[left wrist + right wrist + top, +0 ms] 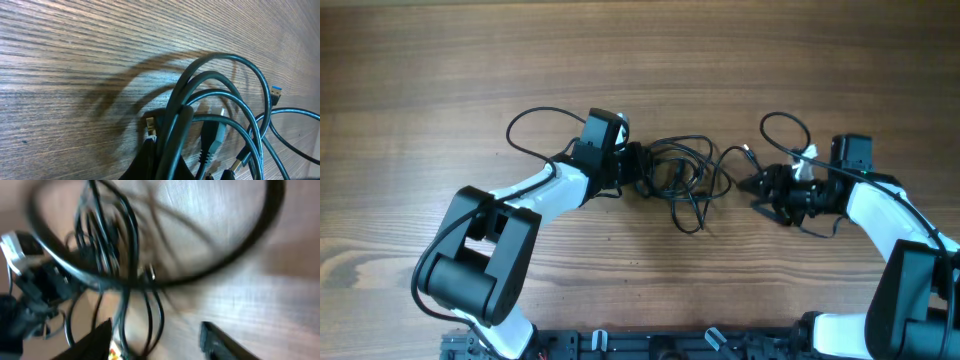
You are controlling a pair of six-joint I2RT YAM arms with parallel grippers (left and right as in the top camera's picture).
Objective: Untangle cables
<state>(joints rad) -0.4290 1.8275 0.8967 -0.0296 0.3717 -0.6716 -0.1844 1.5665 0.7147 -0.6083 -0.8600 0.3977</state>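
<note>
Pinching the left edge of the knotted cables (682,178) at centre frame, the left gripper (638,168) is clamped tight on them. The right gripper (757,188), right of centre, has its 2 fingers spread apart; the blurred wrist view shows thin cords crossing between them above the wooden table (440,60).

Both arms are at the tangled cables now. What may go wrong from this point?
1. The left pincer is shut on several strands of the cables at once; a pull may tighten the knot instead of loosening it.
2. The right pincer is open close to the tangle, and its own view is blurred; it may close on more than one strand.
3. The blue-tipped plug may catch in a loop.
</note>
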